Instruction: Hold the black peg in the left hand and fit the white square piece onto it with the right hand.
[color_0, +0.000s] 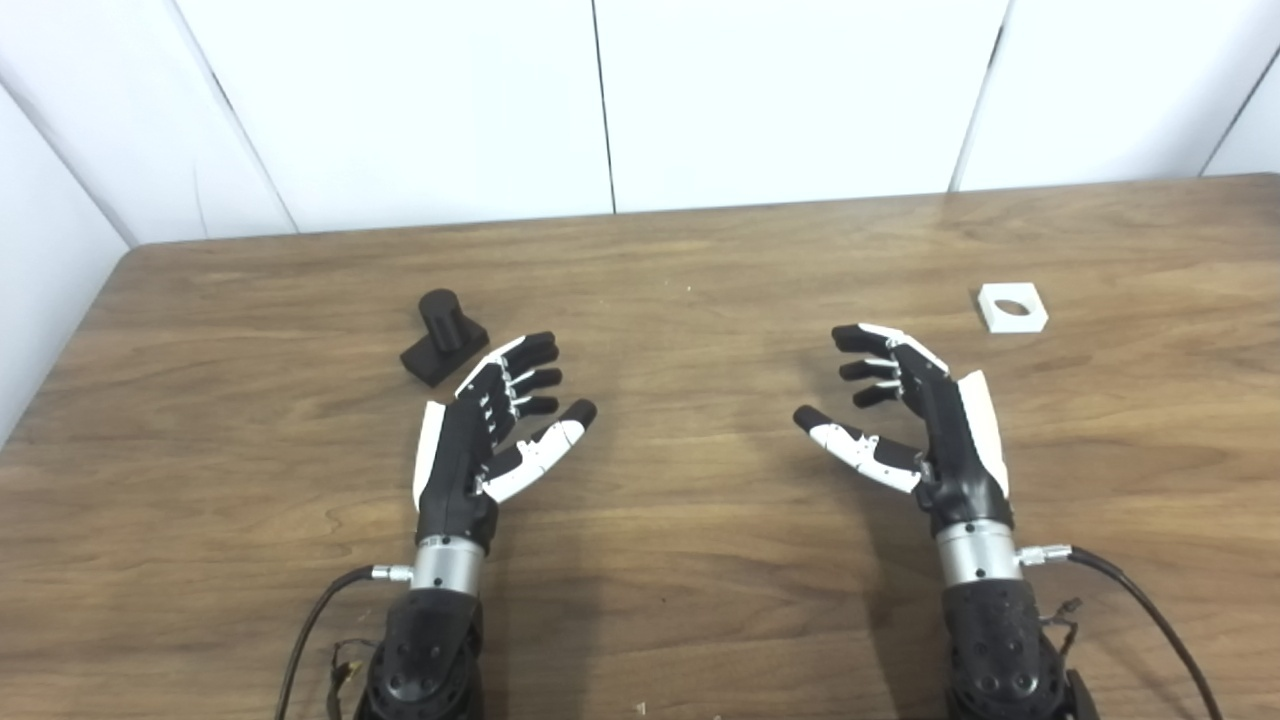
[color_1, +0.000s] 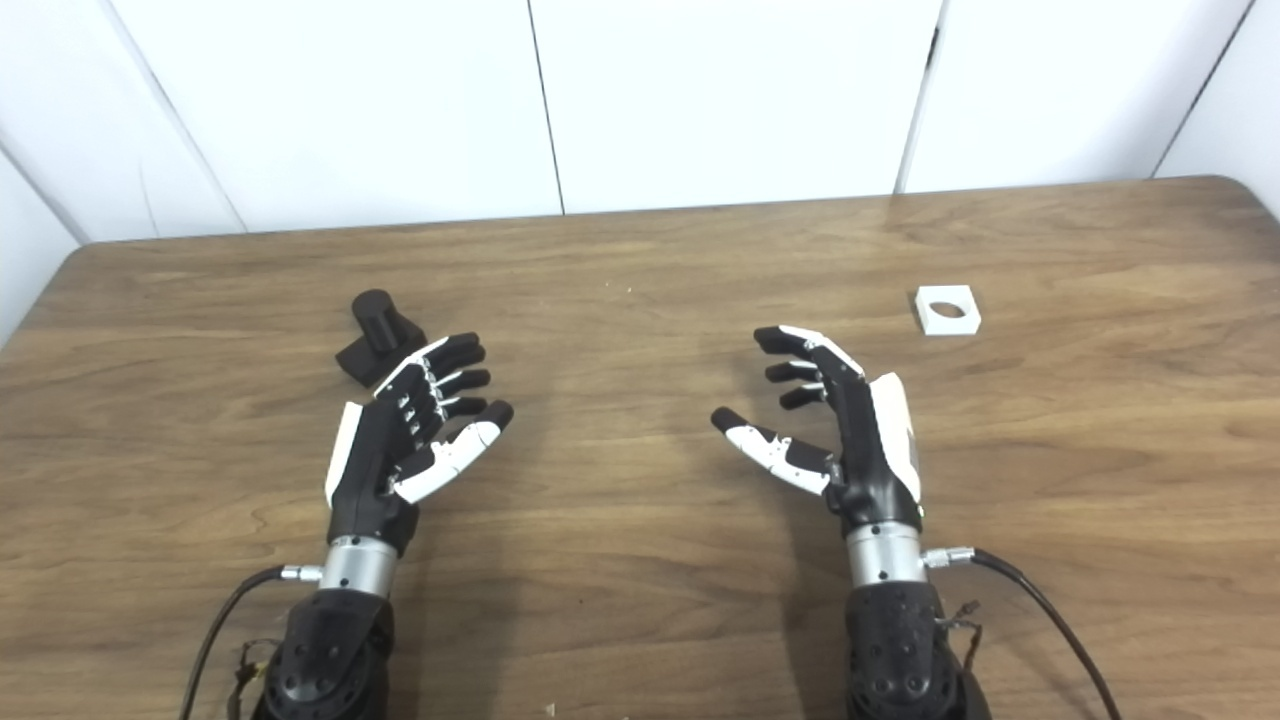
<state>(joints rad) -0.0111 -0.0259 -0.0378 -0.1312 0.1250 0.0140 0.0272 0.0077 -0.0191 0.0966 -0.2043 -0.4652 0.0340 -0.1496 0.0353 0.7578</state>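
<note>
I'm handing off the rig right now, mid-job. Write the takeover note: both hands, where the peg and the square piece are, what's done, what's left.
Left hand: open, holding nothing, fingers spread, just in front of the black peg.
Right hand: open, holding nothing, palm facing inward, short of the white square piece.
Black peg: on its base on the table, far left, upright, ungrasped.
White square piece: flat on the table, far right, hole facing up, untouched.
Done: nothing yet; neither part has been picked up.
Left: grasp the peg with the left hand, pick up the white piece with the right, fit it over the peg.

No readable text, labels, brands or numbers anywhere.
</note>
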